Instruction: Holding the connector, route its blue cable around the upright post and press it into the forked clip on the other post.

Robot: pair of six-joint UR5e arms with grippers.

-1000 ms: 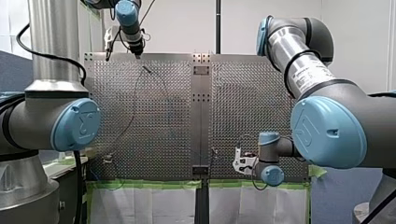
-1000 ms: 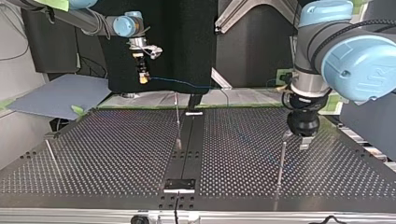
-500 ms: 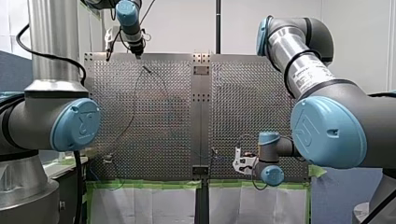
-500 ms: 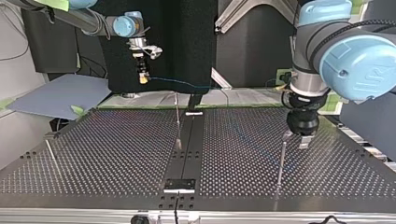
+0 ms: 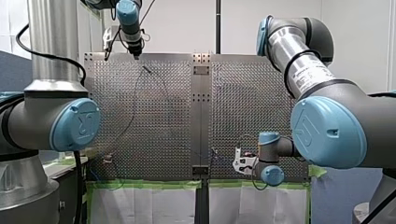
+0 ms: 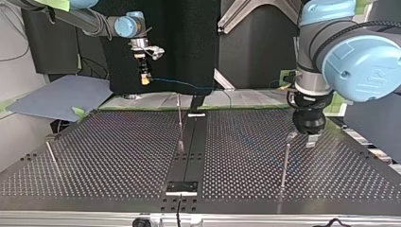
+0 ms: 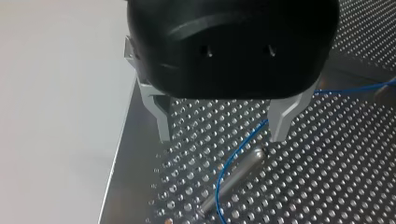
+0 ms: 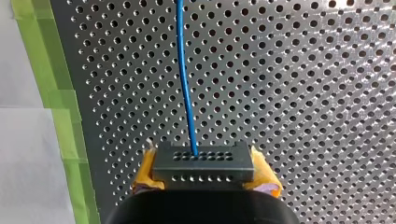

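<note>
Clamping the connector (image 8: 203, 161) in my right hand (image 8: 204, 178), with my left hand (image 7: 222, 135) spread empty near the post (image 7: 238, 175). Could snag the blue cable (image 8: 186, 84) on that hand (slack, close by) if tugged.

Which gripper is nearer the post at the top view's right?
Left. My left gripper hovers just above the post; my right gripper holds the connector far across the table.

The perforated metal table (image 6: 118, 156) is split down its middle by a dark strip (image 6: 190, 156). Green tape (image 5: 144, 185) runs along the table's near edge in the front view, with white sheets (image 5: 140, 205) just below it. At the top view's left, a grey-blue board (image 6: 56, 97) lies beside the table, in front of a black backdrop (image 6: 184, 42).
</note>
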